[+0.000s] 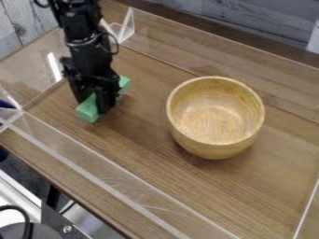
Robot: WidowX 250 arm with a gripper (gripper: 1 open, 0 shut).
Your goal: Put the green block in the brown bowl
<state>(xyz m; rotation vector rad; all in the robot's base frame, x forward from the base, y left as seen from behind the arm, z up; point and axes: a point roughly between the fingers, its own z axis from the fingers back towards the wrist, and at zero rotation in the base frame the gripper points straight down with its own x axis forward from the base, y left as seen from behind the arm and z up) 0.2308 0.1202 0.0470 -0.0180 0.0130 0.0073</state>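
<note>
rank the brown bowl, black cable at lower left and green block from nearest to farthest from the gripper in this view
1. green block, at the tips of the gripper
2. brown bowl, right of it
3. black cable, lower-left corner

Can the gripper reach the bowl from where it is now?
Probably yes: the gripper, around the block, is just left of the bowl in the picture, and nothing visible stands between them.
</note>
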